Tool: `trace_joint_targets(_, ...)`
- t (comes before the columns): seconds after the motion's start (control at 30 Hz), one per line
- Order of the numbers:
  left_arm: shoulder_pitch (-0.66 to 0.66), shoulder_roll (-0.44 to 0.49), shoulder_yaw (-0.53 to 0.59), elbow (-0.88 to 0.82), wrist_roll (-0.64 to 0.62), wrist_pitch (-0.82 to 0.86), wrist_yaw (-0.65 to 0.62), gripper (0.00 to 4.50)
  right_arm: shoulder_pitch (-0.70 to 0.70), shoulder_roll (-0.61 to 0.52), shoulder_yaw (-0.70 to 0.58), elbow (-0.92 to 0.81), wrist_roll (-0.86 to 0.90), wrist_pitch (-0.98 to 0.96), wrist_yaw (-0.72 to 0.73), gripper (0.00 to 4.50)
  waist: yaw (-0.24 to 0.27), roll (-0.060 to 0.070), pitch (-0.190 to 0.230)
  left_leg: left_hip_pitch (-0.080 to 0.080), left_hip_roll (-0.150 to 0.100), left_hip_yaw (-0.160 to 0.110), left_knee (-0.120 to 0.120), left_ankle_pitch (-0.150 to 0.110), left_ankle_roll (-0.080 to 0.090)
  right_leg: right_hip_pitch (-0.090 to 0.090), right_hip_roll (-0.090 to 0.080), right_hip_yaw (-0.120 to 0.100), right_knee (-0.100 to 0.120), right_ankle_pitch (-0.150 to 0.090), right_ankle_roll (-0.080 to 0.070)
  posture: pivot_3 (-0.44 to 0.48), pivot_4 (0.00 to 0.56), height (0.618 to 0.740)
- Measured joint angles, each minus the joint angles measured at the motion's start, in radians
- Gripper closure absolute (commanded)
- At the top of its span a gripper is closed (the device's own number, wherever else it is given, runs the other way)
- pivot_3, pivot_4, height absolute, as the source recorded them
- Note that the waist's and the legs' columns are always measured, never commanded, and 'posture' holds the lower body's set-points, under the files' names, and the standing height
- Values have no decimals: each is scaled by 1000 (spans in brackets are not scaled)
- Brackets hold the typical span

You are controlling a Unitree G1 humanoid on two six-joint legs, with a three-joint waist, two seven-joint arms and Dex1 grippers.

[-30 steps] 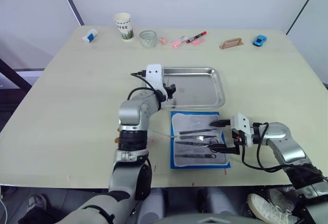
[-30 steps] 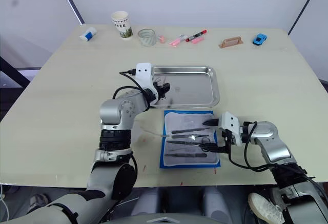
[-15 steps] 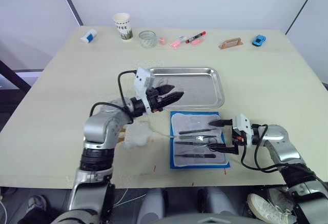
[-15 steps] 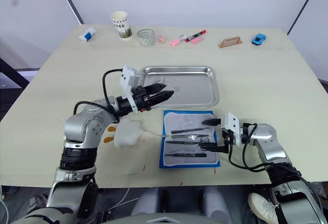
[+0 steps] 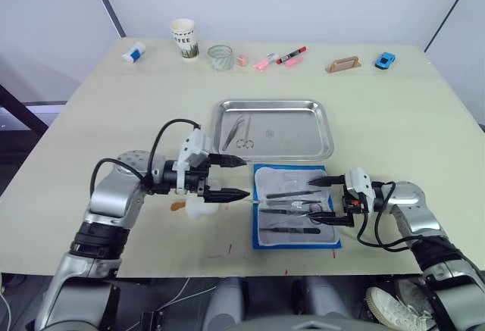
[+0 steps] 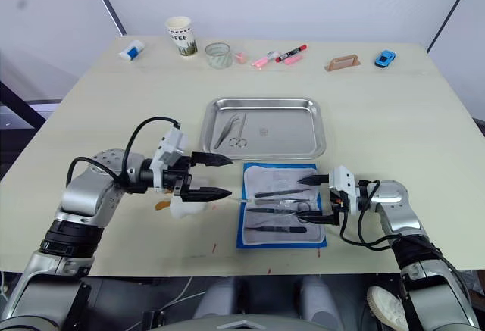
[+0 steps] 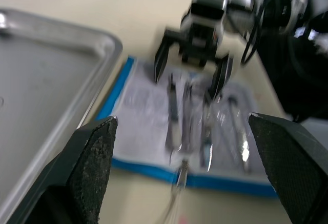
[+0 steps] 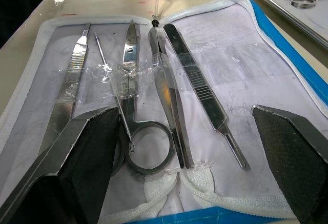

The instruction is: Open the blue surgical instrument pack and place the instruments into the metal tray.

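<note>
The blue surgical instrument pack (image 5: 295, 206) is laid open on the bench (image 5: 98, 126), with its pale lining up. Several instruments (image 8: 154, 88) are seen on the lining, directly in front of the right gripper (image 5: 326, 201), whose jaws are spread and hold nothing. One ring-handled instrument (image 5: 239, 132) is placed in the metal tray (image 5: 274, 129), just beyond the pack. The left gripper (image 5: 233, 177) is kept beside the pack's left edge, its jaws spread and empty, pointed toward the pack.
</note>
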Motion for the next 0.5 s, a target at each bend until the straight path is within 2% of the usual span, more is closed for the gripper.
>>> trace_joint_targets(0.1,-19,1,-67,-28,56,14,30,46,4,1,0,-3,-1,-7,-9,0,0,0,0,0,0,0,0,0,0,0,0,0,0,0,1,0,150,740)
trace_joint_targets(0.23,-56,-39,-132,-71,101,87,112,1164,11,1,-1,-9,-1,-12,-19,0,0,0,0,0,0,0,0,0,0,0,0,0,0,0,1,0,150,740)
trace_joint_targets(0.5,-89,-100,-205,-70,164,94,183,1164,35,-2,-1,-45,-1,9,-39,0,0,0,0,0,0,0,0,0,0,0,1,0,0,0,1,0,150,740)
